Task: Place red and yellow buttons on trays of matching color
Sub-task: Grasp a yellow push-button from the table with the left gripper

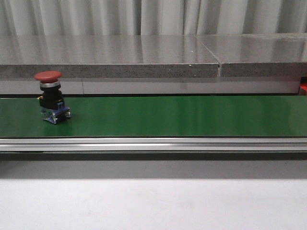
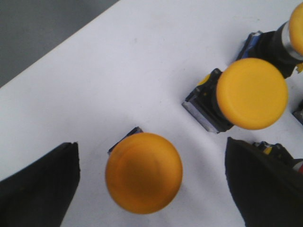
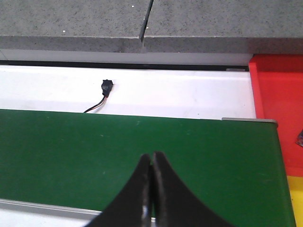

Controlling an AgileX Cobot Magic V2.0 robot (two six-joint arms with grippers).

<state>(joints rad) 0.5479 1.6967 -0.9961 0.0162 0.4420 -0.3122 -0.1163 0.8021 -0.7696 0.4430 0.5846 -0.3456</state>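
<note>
The left gripper (image 2: pixel 151 189) has its fingers spread astride a yellow button (image 2: pixel 144 172), about to close on it; the right gripper (image 3: pixel 151 189), fingers closed and empty, waits over the green belt (image 3: pixel 94 151).

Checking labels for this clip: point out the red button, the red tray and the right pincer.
red button (image 1: pixel 48 75), front view, on its red cap.
red tray (image 3: pixel 277 104), right wrist view, on its bare floor.
right pincer (image 3: pixel 151 158), right wrist view, between its closed tips.

Glossy green belt (image 1: pixel 168 115), speckled stone ledge (image 1: pixel 120 60), brushed-metal rail (image 1: pixel 153 143)
</note>
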